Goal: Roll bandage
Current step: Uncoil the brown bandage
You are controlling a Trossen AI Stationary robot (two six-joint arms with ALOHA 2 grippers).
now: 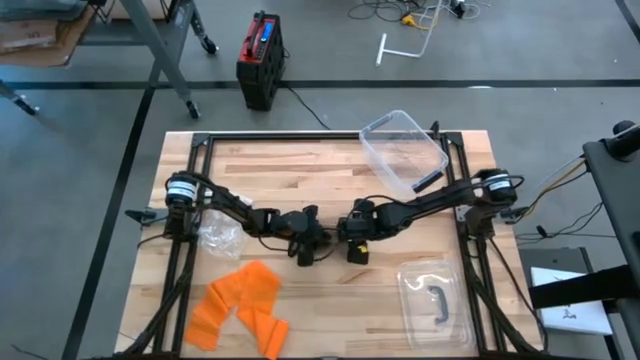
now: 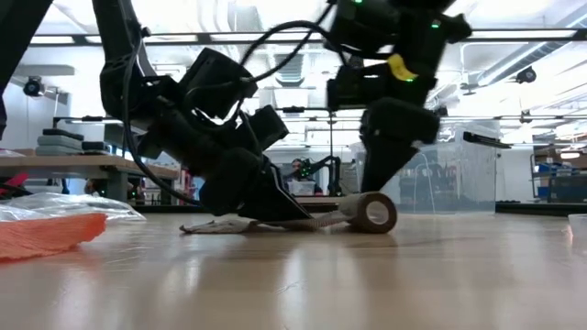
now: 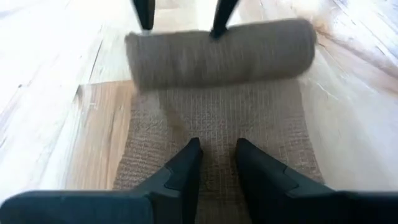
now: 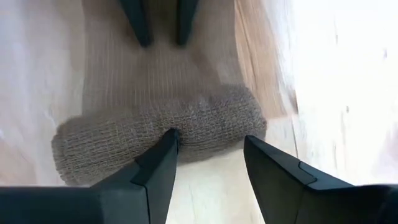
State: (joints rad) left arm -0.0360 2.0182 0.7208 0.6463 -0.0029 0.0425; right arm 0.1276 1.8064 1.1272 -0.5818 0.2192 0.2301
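Presently, mid-bench: bandage roll [image 4: 163,134] lies on the wood, long axis across the strip, its unrolled tail [image 3: 214,137] running flat toward the left arm. Right gripper [image 4: 208,162], fingers spread, straddles the roll's near side, seemingly to push it along. Left gripper [image 3: 217,165], fingers narrowly parted, presses the tail down, likely anchoring it. Farther back, a clear plastic bin [image 1: 405,150] near the rear edge.

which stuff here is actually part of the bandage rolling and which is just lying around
In the job:
- bandage, partly rolled
- left end effector, on its flat tail
- right end effector, at the roll

Lying about:
- orange cloth
- clear tub
- clear lid
- crumpled plastic bag
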